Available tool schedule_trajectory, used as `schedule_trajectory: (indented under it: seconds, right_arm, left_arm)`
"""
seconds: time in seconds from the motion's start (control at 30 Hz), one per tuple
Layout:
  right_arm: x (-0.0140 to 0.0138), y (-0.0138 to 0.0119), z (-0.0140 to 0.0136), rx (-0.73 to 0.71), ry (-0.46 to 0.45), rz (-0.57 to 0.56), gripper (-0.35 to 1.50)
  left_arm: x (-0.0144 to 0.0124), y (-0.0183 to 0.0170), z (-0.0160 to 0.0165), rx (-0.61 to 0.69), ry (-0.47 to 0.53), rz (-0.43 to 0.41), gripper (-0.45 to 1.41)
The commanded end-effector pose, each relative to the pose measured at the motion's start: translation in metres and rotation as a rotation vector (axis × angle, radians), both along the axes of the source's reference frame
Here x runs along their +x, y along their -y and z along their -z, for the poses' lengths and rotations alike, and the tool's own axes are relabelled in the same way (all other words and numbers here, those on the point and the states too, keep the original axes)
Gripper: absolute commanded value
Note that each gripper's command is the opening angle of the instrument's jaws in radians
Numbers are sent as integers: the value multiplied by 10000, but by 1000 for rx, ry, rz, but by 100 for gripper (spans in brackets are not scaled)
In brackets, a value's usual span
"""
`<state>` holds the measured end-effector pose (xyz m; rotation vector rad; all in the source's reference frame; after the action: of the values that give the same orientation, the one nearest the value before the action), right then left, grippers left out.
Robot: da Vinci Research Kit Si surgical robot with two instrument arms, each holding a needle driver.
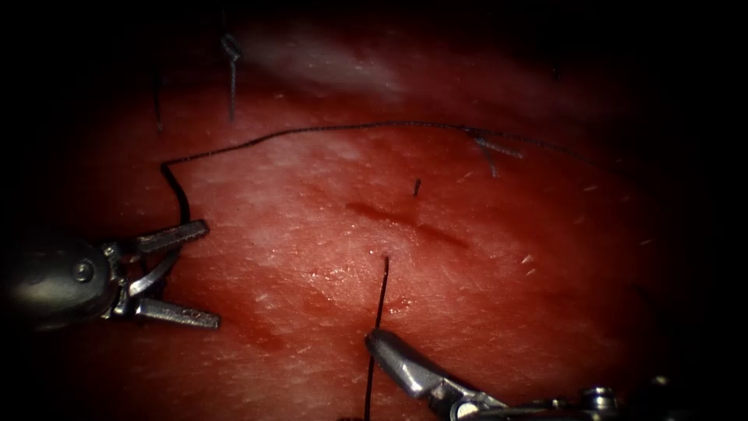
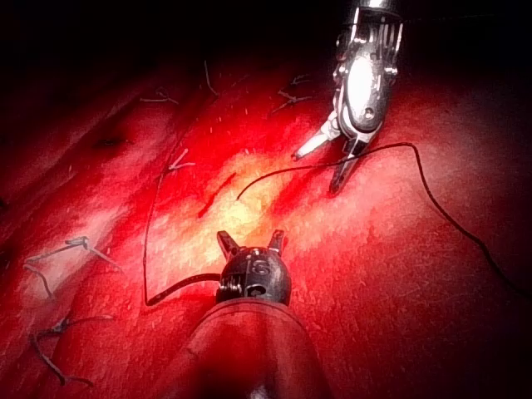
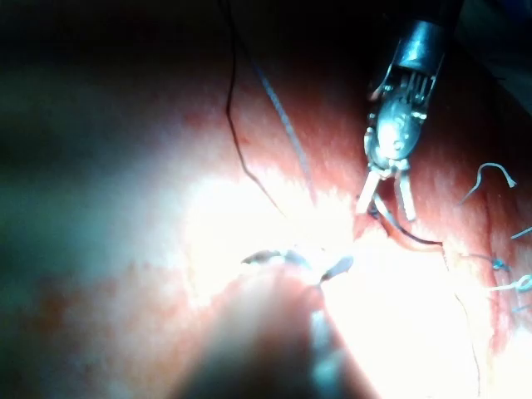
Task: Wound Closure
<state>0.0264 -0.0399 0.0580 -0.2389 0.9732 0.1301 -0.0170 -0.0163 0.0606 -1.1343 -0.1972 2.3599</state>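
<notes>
Endoscope view: tissue [image 1: 312, 195] with the cut [image 1: 405, 220] a short dark slit near mid-frame, not yet drawn together.

Left tool [image 1: 210, 273] sits well left of the cut with its jaws spread wide, clamping nothing. The needle lies loosely in the gap between them, so it looks staged for a grab rather than gripped.

Right tool [image 1: 378, 341] is just below the cut. It reads edge-on here, but both wrist views show its jaws parted with thread running between them, not pinched. It is probably parked there to manage that strand.

Thread [image 1: 312, 130]: one strand leaves the tissue just below the cut and runs down past the right tool's tip. A short stub stands just above the cut. The long run arcs above the cut, then hooks down to the needle.

Needle [image 1: 156, 273] is well left of the cut and fully out of the tissue, its curve crossing the left tool's open jaws near the hinge.

Cut ends of thread [image 1: 231, 54] lie well above and left of the cut.
</notes>
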Motion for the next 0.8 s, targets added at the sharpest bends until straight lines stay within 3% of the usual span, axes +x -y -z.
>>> schedule_trajectory:
  seconds: [0.03, 0.27, 0.33, 0.5, 0.53, 0.57, 0.63, 0.67, 0.8]
  right_arm:
    - [-10, 0, -5, 24, 31, -3, 145]
    - [-66, -17, -21, 120, 188, 40, 140]
    - [-76, -26, -25, 162, 215, 36, 121]
    - [-82, -56, -45, 336, 39, -259, 89]
    - [-81, -61, -49, 410, -9, -313, 54]
    - [-78, -68, -56, 466, -59, -359, 51]
    - [-72, -79, -68, 528, -110, -432, 56]
    - [-65, -91, -84, 573, -132, -473, 76]
    - [-50, -104, -114, 693, -195, -542, 84]
  left_arm:
    - [-5, 2, -5, 1, 0, -1, 33]
    - [-5, 2, -5, 1, 1, -1, 33]
    - [-5, 2, -5, 0, 0, -1, 33]
    - [-6, 3, -5, 0, 0, 0, 33]
    - [-6, 3, -5, 0, 0, 0, 33]
    - [-6, 3, -5, 0, 0, 0, 33]
    - [-7, 3, -5, 0, 0, 0, 33]
    - [-7, 3, -5, 0, 0, 0, 33]
    - [-6, 3, -5, 0, 1, 0, 33]
